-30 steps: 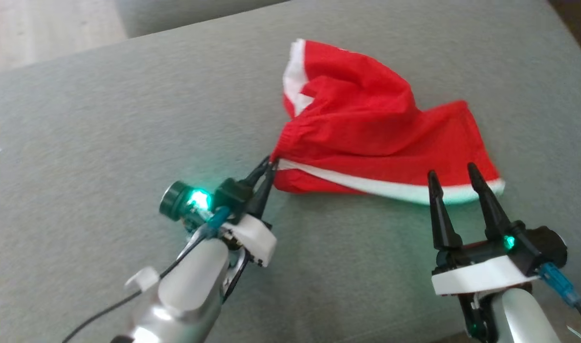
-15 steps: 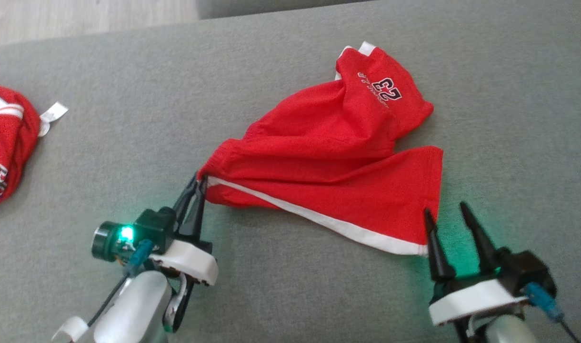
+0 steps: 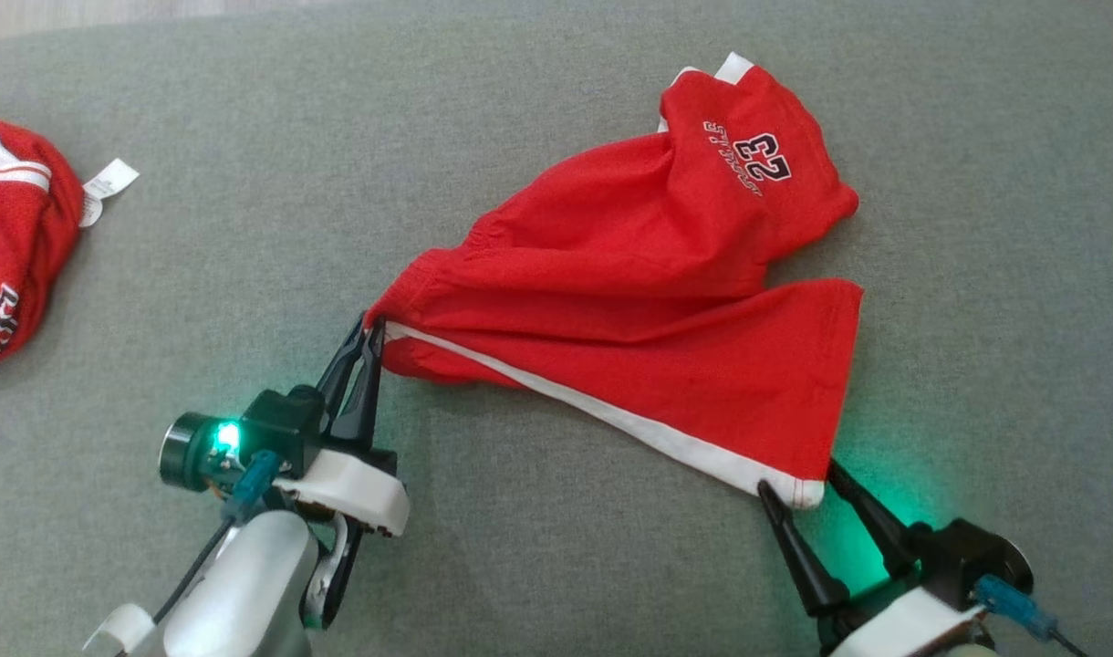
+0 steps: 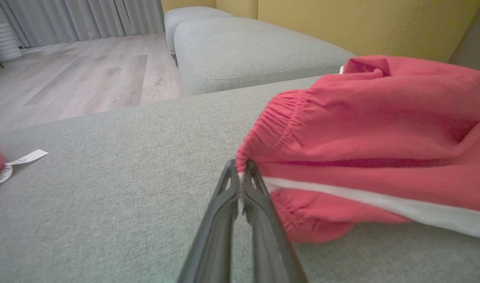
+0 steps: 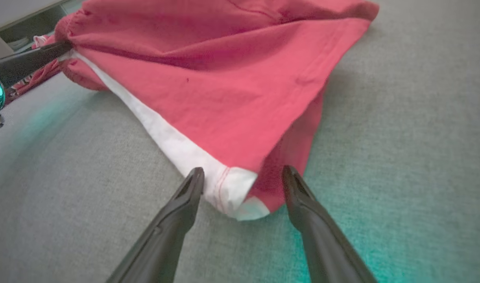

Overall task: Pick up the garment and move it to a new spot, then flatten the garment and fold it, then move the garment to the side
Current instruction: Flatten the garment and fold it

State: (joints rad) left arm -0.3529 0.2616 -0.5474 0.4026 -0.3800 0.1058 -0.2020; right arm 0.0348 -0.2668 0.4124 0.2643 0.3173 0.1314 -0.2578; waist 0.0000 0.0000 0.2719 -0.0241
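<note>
Red shorts point(image 3: 648, 301), hem corner btwn spread R hand point(image 3: 798, 476) fingers.

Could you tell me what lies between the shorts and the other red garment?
Bare cushion and a white label by the other garment, in head view.

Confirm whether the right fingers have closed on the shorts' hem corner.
No, the right gripper is open, fingers straddling the white-trimmed corner of the shorts.
</note>
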